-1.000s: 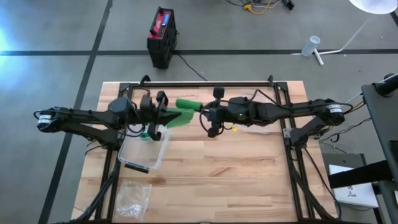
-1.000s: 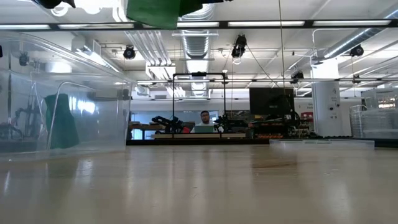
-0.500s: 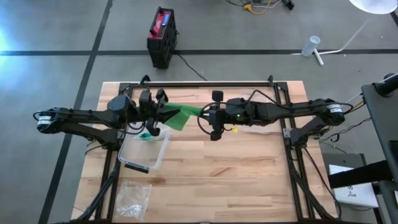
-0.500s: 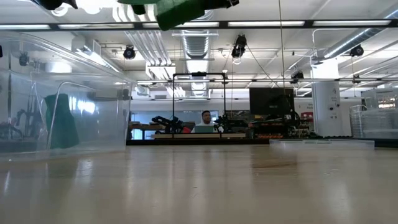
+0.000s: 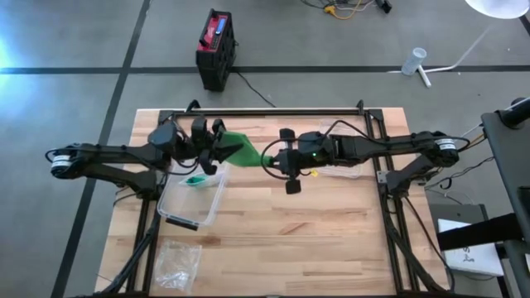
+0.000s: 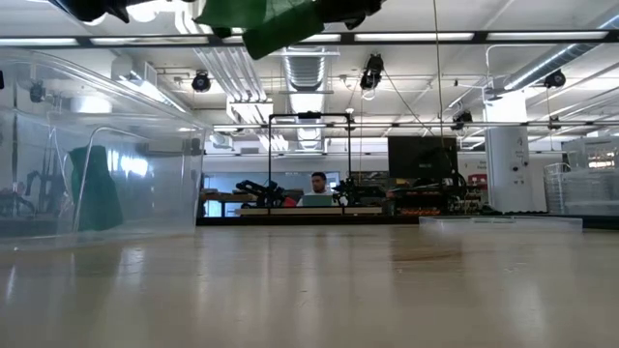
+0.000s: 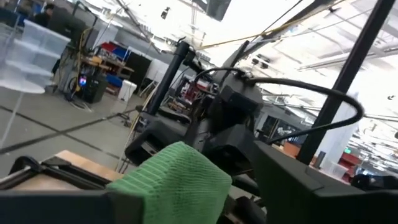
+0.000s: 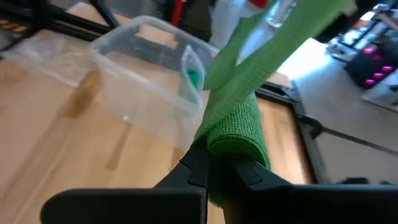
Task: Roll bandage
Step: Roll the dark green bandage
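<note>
Green bandage (image 5: pixel 240 152) stretched in the air between hands; right hand (image 5: pixel 277 161) clamped on roll at 3 o'clock; left hand (image 5: pixel 217 149) fingers parting at 9; slack risks unrolling.

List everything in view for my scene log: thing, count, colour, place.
bandage: one, green, held in the air between both grippers
container: one, clear plastic, on the table's left, a green roll inside
plastic bag: one, clear, table's near-left corner
table: one, light wood
black and red box: one, on the floor beyond the table
left gripper: one, dark, at the bandage's left end
right gripper: one, dark, shut on the bandage
</note>
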Motion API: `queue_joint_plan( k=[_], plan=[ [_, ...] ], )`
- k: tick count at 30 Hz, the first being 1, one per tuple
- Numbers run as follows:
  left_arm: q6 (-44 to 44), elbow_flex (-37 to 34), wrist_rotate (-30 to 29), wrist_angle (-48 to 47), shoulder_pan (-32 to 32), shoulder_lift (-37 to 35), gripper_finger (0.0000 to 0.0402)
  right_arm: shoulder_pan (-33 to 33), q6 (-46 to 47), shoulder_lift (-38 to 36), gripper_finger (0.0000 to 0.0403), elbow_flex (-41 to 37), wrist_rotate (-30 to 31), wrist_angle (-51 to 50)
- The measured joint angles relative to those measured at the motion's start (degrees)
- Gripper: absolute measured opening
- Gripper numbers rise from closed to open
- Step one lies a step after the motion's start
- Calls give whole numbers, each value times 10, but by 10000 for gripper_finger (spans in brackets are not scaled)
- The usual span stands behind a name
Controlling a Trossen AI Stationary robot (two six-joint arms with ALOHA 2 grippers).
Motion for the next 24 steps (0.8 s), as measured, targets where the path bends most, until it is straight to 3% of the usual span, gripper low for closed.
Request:
queue_joint_plan(
  k=[5, 9, 14, 21, 24],
  plan=[
    [-2, 25, 100, -43, 36, 6, 214, 0, 12, 0, 8, 0, -49, -24],
    [39, 77, 149, -154, 68, 14, 242, 0, 32, 0, 8, 0, -101, -33],
    [140, 140, 153, -326, 91, 35, 263, 11, 37, 0, 8, 3, -138, -41],
    [247, 182, 145, -474, 92, 32, 265, 25, 36, -4, 8, 31, -154, -103],
    [299, 194, 130, -532, 95, 32, 265, 31, 36, -4, 8, 37, -203, -104]
  ],
)
